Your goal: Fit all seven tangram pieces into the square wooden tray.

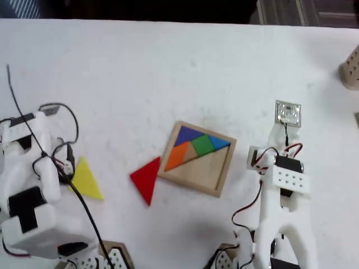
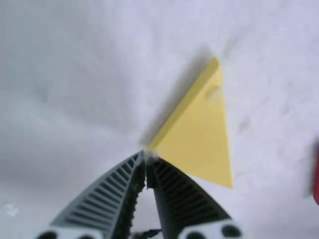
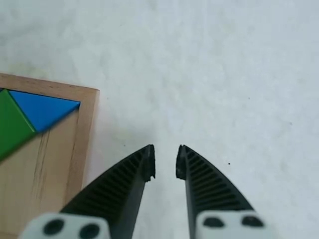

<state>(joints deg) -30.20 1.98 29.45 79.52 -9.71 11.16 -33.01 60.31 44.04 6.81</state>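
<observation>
Wooden tray, high view: the square tray lies turned corner-on at mid-surface, on the white surface between the two arms.
Tray contents: a purple piece, a green piece, a blue triangle and an orange piece pack the far half. The near half is bare wood.
Red triangle: the red triangle lies flat outside the tray, just beside its left corner. Its long edge faces the tray and runs near to far, and its square corner points toward the left arm.
Yellow triangle: the yellow triangle lies flat, well apart from the tray and partly under the left arm. One sharp corner points to the far side, and the long edge is on the side toward the red triangle.
Right arm: the right arm stands on the tray's other side, apart from it.
Left tool, left wrist view: the left tool has its jaws closed together, tips meeting one corner of the yellow triangle. Whether they pinch that corner cannot be told.
Right tool, right wrist view: the right tool hangs over bare surface just beside the tray's rim, jaws narrowly parted with nothing between them.
Tray corner: the blue triangle fills the corner, long edge along the rim, touching the green piece. Bare wood lies beside them.
</observation>
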